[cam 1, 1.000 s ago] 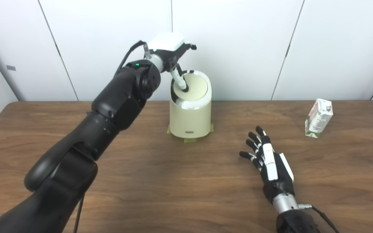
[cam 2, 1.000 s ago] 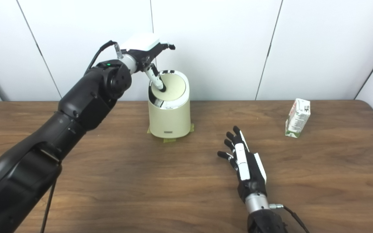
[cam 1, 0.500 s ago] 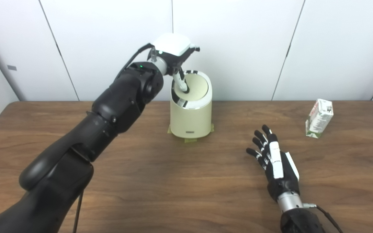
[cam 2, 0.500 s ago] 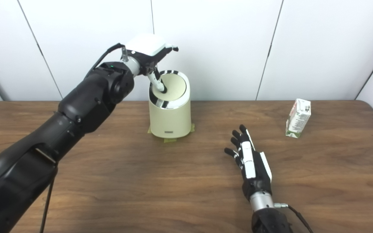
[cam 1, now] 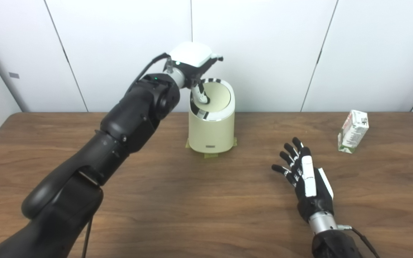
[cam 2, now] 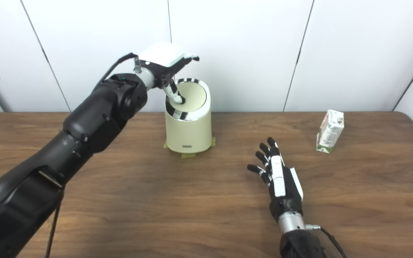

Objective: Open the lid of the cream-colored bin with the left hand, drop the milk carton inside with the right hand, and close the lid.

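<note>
White wall panels back a wood-grain bench (cam 1: 177, 200) that carries everything. Nearest, at about five o'clock, the right hand (cam 1: 308, 182) rests low over the bench with its fingers (cam 1: 288, 157) spread and holding nothing, apparently waiting its turn. Further off at three o'clock stands the milk carton (cam 1: 352, 131), upright with a slight lean, well apart from that hand and untouched, so the pick-up is not yet begun. At twelve o'clock, toward the back edge, the cream-colored bin (cam 1: 210, 123) sits on strips of tape, probably to keep it from sliding when pushed. Above it the left hand (cam 1: 194, 61) reaches down, one finger pressed on the left part of the lid (cam 1: 219, 95), seemingly to tip it inward. The lid still looks shut, lying flush in its rim.
</note>
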Available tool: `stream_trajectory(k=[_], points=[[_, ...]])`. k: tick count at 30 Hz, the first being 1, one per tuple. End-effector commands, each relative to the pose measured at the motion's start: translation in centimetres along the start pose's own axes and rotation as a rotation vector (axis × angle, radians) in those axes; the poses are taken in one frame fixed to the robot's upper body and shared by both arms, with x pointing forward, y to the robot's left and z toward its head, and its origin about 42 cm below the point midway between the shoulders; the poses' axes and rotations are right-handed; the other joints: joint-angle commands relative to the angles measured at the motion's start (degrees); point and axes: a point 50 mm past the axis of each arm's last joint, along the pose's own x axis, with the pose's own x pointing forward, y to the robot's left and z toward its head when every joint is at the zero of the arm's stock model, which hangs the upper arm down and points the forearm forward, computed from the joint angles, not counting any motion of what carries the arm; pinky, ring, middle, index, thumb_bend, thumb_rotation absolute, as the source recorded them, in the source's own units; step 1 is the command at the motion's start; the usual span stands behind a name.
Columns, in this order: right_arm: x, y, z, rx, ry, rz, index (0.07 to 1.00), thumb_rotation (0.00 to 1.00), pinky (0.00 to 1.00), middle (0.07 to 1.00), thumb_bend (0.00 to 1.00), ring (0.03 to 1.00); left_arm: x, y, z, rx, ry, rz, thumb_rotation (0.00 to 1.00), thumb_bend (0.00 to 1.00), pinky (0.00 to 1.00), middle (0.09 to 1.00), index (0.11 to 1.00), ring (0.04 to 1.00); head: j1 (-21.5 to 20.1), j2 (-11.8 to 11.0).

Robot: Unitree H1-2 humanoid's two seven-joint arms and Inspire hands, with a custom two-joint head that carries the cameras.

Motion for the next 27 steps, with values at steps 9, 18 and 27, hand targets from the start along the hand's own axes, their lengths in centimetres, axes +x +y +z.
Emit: stream_trajectory(k=[9, 18, 27], points=[[1.1, -0.3, 1.8, -0.042, -0.088, 0.018, 0.951, 0.93, 0.73, 0.939, 0.62, 0.913, -2.9, 4.9, -2.5, -0.504, 0.078, 0.184, 0.0, 0.77, 0.63, 0.842, 0.854, 0.761, -0.1, -0.1], [1.3, -0.7, 2.2, -0.053, -0.103, 0.016, 0.936, 0.77, 0.77, 0.926, 0.57, 0.898, -8.4, -0.6, -4.5, -0.885, 0.151, 0.331, 0.68, 0.39, 0.79, 0.865, 0.847, 0.847, -0.3, -0.2], [1.4, -1.8, 2.8, -0.075, -0.1, -0.015, 0.896, 0.54, 0.71, 0.89, 0.49, 0.851, -14.2, -8.2, -3.9, -1.156, 0.183, 0.384, 0.94, 0.35, 0.82, 0.897, 0.905, 0.863, -0.8, -0.3]])
